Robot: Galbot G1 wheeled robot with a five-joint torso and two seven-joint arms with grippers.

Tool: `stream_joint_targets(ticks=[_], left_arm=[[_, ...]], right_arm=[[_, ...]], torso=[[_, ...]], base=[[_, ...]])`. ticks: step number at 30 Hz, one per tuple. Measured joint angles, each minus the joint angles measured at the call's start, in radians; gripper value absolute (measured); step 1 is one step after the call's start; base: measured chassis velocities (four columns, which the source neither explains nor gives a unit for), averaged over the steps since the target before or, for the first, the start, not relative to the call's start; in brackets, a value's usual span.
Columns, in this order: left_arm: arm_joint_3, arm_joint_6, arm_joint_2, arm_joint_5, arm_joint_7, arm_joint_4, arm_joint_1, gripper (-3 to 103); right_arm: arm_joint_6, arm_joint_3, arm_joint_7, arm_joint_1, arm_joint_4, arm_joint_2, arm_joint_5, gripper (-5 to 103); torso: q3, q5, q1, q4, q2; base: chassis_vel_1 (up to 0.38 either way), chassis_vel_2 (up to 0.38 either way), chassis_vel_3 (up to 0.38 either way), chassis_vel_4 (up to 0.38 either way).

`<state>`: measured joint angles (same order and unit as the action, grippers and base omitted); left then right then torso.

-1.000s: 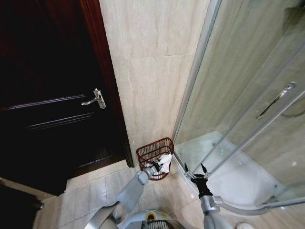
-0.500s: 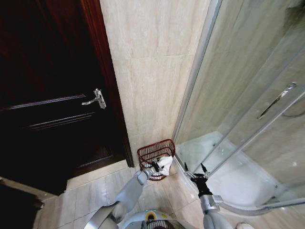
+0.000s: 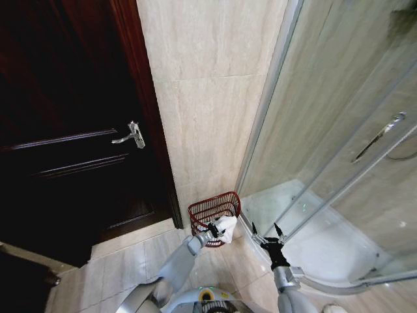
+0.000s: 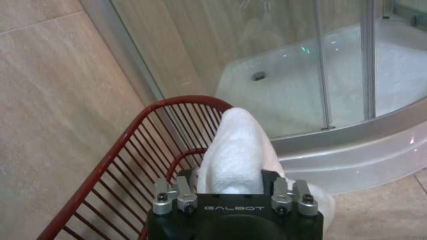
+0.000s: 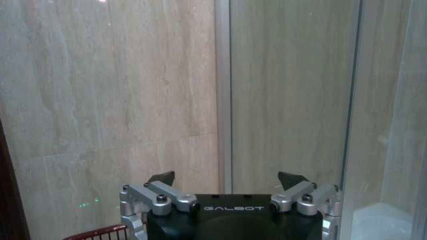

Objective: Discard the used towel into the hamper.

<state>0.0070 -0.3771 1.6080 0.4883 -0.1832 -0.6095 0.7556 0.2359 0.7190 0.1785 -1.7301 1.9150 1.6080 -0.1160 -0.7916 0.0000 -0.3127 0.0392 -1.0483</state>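
Note:
The hamper (image 3: 210, 210), a dark red wire basket with a flared rim, stands on the floor in the corner between the tiled wall and the shower base. My left gripper (image 3: 219, 228) is shut on the white towel (image 3: 226, 225) and holds it at the hamper's near rim. In the left wrist view the towel (image 4: 235, 155) sticks up between the fingers, over the hamper's red rim (image 4: 179, 101). My right gripper (image 3: 266, 231) hangs open to the right, in front of the shower's glass, holding nothing. Its two spread fingers frame the wall in the right wrist view (image 5: 228, 178).
A dark wooden door (image 3: 65, 130) with a silver lever handle (image 3: 130, 135) stands to the left. The glass shower enclosure (image 3: 339, 130) and its raised white base (image 3: 313, 241) fill the right side. Beige floor tiles (image 3: 130, 261) lie in front of the hamper.
The left gripper has carried the towel slightly further toward the hamper's rim. The hamper has shifted a little and sits slightly to the right. The right gripper stays where it was.

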Motion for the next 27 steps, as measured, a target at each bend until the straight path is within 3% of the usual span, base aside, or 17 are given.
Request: stream_joint_targets(ticks=[4,11,15,16,22,27], left_arm=[[-0.001,-0.001,0.0,-0.001,0.0,-0.005,0.001,54],[-0.004,0.0,0.0,-0.025,-0.016,-0.062,0.015,30],[-0.013,0.0,0.0,-0.037,-0.02,-0.072,0.017,26],[-0.016,-0.004,0.0,-0.045,-0.022,-0.074,0.017,19],[-0.021,-0.009,0.0,-0.073,-0.015,-0.079,0.018,7],[-0.02,-0.007,0.0,-0.092,-0.01,-0.101,0.013,7]], right_arm=[[0.004,0.001,-0.002,-0.003,-0.006,0.0,0.0,100],[-0.004,-0.004,-0.001,0.009,-0.002,0.0,0.01,100],[-0.009,-0.006,0.001,0.014,0.001,0.0,0.018,100],[-0.011,-0.006,0.002,0.015,0.004,0.0,0.022,100],[-0.013,-0.006,0.003,0.011,0.007,0.0,0.026,100],[-0.008,-0.007,0.003,0.007,0.006,0.0,0.027,100]], torso=[[0.0,0.0,0.0,0.0,0.0],[0.0,0.0,0.0,0.0,0.0],[0.0,0.0,0.0,0.0,0.0],[0.0,0.0001,0.0,0.0001,0.0],[0.0,0.0,0.0,0.0,0.0],[0.0,0.0001,0.0,0.0,0.0]], base=[[0.0,0.0,0.0,0.0],[0.0,0.0,0.0,0.0],[0.0,0.0,0.0,0.0],[0.0,0.0,0.0,0.0],[0.0,0.0,0.0,0.0],[0.0,0.0,0.0,0.0]])
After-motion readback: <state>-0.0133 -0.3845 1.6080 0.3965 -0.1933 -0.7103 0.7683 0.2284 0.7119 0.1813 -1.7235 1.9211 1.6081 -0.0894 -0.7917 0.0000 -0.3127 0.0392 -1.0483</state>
